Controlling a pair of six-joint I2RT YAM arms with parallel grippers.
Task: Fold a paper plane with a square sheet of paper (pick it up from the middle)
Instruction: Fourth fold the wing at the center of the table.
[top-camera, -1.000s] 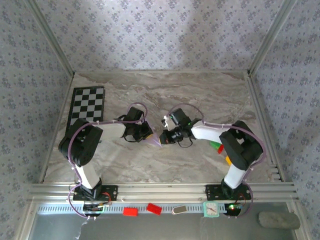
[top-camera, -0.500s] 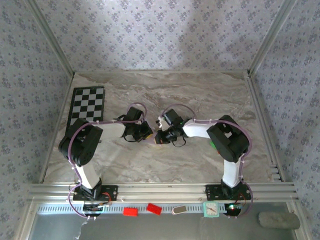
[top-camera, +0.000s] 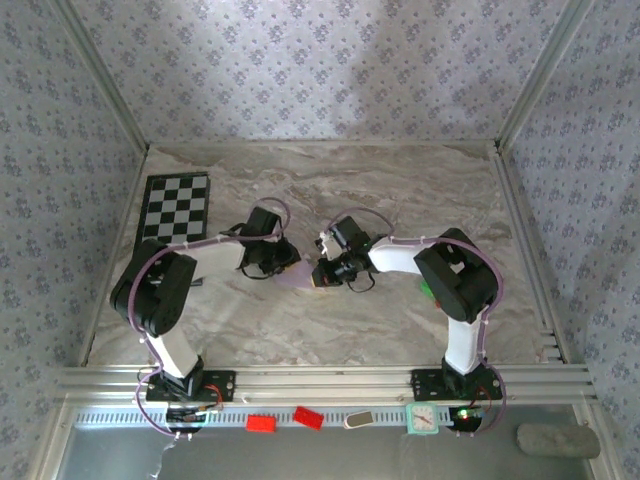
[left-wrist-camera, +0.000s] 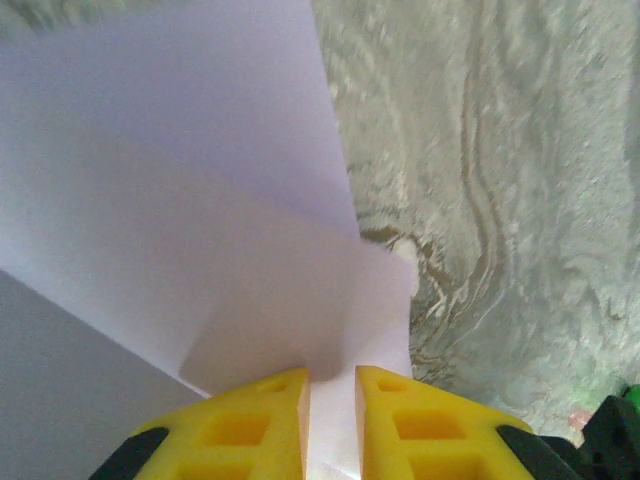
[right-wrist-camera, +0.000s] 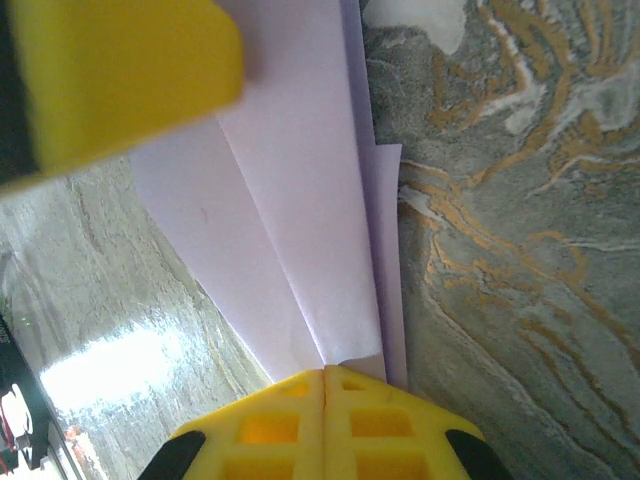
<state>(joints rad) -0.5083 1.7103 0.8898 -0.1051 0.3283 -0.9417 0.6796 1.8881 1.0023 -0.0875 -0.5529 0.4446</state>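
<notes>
While the right claw (right-wrist-camera: 325, 374) pinches folded paper (right-wrist-camera: 300, 220), the left claw (left-wrist-camera: 332, 378) gapes.

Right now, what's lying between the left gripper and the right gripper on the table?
The folded lilac paper lies between the left gripper and the right gripper, reaching both sets of fingertips; the top view shows it.

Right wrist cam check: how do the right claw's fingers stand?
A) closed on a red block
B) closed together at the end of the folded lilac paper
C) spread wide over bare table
B: the right claw is shut with no gap, right at the narrow end of the folded lilac paper.
</notes>
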